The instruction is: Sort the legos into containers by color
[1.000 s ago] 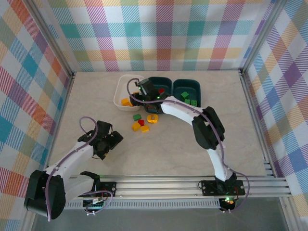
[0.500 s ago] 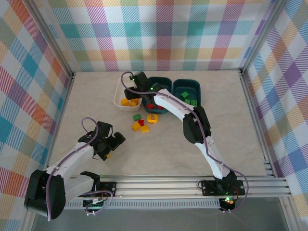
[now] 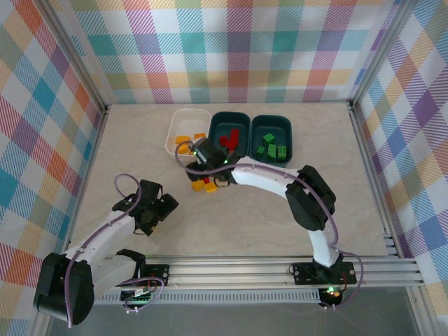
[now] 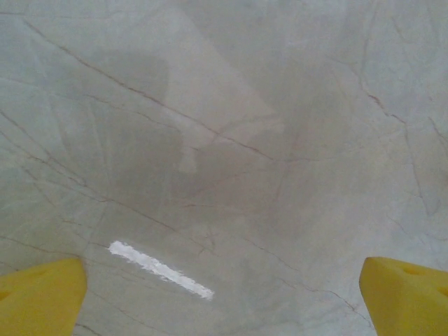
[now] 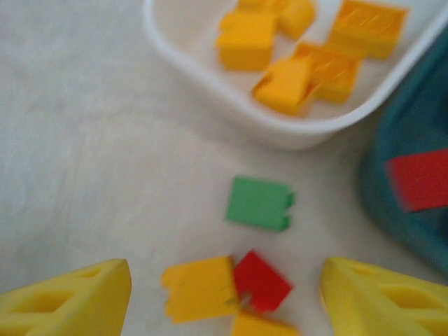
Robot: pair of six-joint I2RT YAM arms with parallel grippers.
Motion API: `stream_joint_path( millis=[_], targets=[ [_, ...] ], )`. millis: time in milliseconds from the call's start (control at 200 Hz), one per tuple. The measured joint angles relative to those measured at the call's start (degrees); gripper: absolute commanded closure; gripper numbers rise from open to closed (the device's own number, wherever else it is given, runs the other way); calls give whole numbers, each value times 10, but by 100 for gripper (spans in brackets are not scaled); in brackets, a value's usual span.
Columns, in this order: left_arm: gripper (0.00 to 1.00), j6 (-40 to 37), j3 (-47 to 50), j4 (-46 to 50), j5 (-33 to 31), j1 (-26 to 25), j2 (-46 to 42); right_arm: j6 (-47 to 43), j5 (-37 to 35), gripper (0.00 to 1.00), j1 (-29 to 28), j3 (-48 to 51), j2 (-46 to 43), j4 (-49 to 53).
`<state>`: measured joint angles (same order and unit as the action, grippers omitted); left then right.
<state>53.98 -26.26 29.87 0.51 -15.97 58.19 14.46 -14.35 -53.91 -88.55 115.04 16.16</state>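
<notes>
My right gripper (image 5: pixel 225 280) stands open and low over loose legos on the table: a yellow brick (image 5: pixel 199 287) touching a red brick (image 5: pixel 260 280), and another yellow one (image 5: pixel 262 325) at the frame's edge. A green brick (image 5: pixel 259 203) lies just beyond them. From above, the right gripper (image 3: pixel 199 166) hovers near the white tray (image 3: pixel 175 126), which holds yellow bricks (image 5: pixel 245 38). The middle teal tray (image 3: pixel 241 117) holds red bricks (image 3: pixel 227 138), and the right teal tray (image 3: pixel 285 124) holds green bricks (image 3: pixel 271 148). My left gripper (image 3: pixel 157 210) is open over bare table.
The left wrist view has marbled tabletop with a white streak (image 4: pixel 161 269) between the yellow fingertips (image 4: pixel 42 294). Plaid walls and an aluminium frame (image 3: pixel 364 140) enclose the table. Two yellow bricks (image 3: pixel 204 185) lie beside the right arm's wrist.
The right gripper has pulled back from over the white tray towards the near side, and now hovers over the loose bricks. The left arm has hardly moved.
</notes>
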Motion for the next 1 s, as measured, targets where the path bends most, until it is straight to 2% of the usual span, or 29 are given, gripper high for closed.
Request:
stream_joint_path(
  millis=[165, 695, 1000],
  targets=[
    [0, 5, 0, 0, -2, 0, 0, 0, -1, 32, -30, 9, 26, 2],
    [0, 5, 7, 5, -16, 0, -22, -2, 4, 35, -30, -9, 91, -11],
    [0, 5, 6, 12, -17, 0, -21, -3, -2, 58, -33, -15, 111, -20]
  ],
)
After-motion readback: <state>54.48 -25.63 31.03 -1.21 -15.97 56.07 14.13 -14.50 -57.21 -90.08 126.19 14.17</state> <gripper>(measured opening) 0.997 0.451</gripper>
